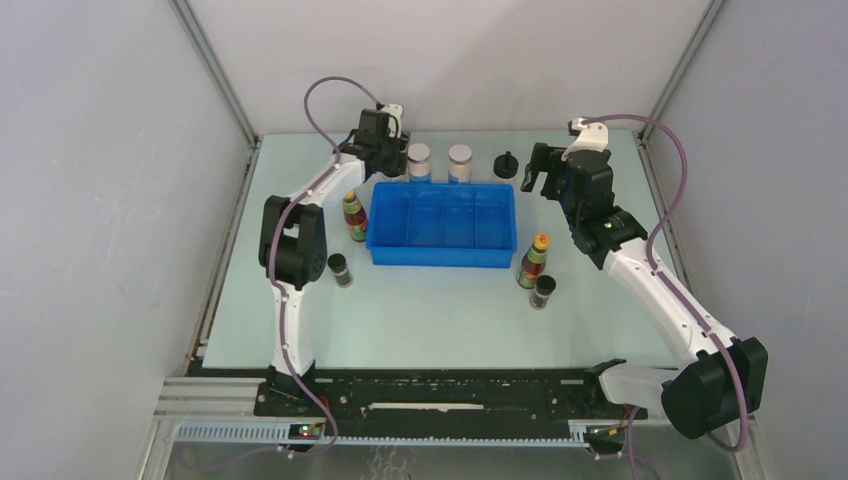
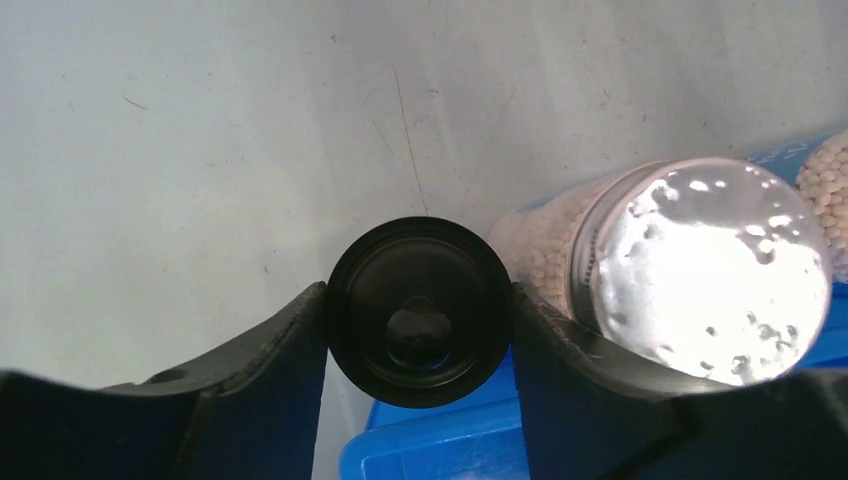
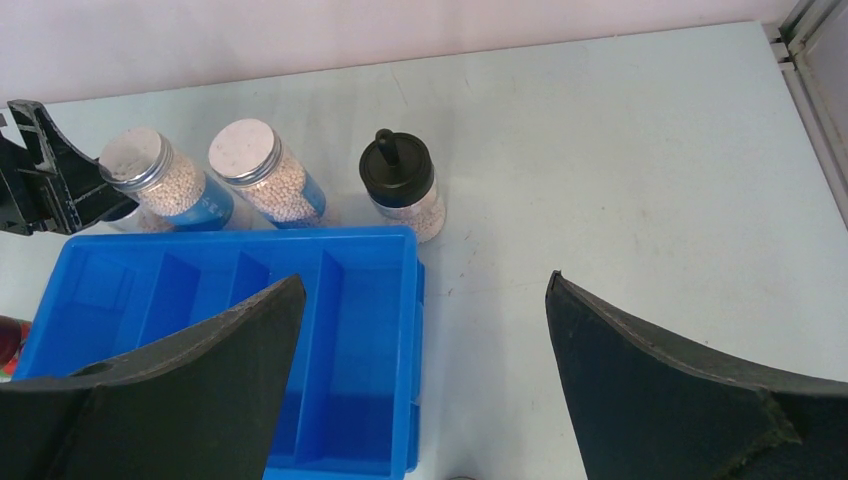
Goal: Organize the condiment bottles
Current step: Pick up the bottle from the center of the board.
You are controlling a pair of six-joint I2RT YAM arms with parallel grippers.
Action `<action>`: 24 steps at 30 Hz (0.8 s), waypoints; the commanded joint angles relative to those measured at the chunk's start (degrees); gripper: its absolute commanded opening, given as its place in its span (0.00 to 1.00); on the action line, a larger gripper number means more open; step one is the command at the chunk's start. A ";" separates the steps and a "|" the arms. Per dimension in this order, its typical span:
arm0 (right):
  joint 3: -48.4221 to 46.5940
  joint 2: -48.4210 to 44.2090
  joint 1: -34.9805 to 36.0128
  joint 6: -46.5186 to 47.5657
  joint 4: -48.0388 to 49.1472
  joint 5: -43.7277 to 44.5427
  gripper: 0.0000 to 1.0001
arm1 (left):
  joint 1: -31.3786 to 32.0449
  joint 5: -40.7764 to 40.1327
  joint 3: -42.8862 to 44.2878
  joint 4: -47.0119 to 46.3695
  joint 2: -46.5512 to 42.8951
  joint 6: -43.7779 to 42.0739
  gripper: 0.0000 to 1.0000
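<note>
My left gripper (image 1: 385,150) is closing on the cap of a black knob-capped bottle (image 2: 418,312) just behind the far left corner of the blue tray (image 1: 443,258). Two clear white-lidded bottles (image 1: 419,160) (image 1: 460,162) stand right of it; the nearer one almost touches the right finger (image 2: 700,270). The other knob-capped bottle (image 1: 505,165) stands behind the tray's far right corner. My right gripper (image 1: 540,178) is open and empty, hovering right of that bottle. Orange-capped bottles (image 1: 354,215) (image 1: 535,260) and short dark bottles (image 1: 341,270) (image 1: 543,291) stand either side of the tray.
The tray's four compartments hold nothing, as the right wrist view (image 3: 410,300) shows. Grey walls enclose the table on three sides. The metal frame rail runs along the right edge (image 3: 815,60).
</note>
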State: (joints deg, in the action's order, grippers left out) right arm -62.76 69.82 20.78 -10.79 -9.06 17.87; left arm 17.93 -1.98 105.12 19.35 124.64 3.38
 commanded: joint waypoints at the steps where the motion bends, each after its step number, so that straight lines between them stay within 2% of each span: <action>1: -0.33 0.15 0.45 0.08 2.30 0.44 1.00 | 0.46 -0.37 4.14 -1.85 0.41 -0.93 0.54; 3: -0.34 0.06 0.50 0.03 2.25 0.43 0.99 | 0.44 -0.52 4.31 -1.74 0.51 -0.84 0.41; 4: -0.32 0.04 0.49 0.00 2.31 0.44 0.99 | 0.44 -0.56 4.35 -1.51 0.63 -0.83 0.28; 7: -0.30 -0.17 0.63 -0.02 2.16 0.49 0.99 | 0.44 -1.08 4.80 -0.61 0.75 -0.76 0.01; 17: -0.34 -1.63 1.51 -0.35 1.37 0.65 0.99 | 0.44 -4.72 0.07 -2.96 -4.74 1.12 0.00; 24: -0.34 -2.66 2.25 -0.49 0.39 1.27 0.99 | 0.52 -6.09 0.65 -3.33 -8.00 1.15 0.00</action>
State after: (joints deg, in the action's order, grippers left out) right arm -62.76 69.47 22.33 -10.81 -9.17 17.93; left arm 18.15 -5.93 105.71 19.64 124.20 3.70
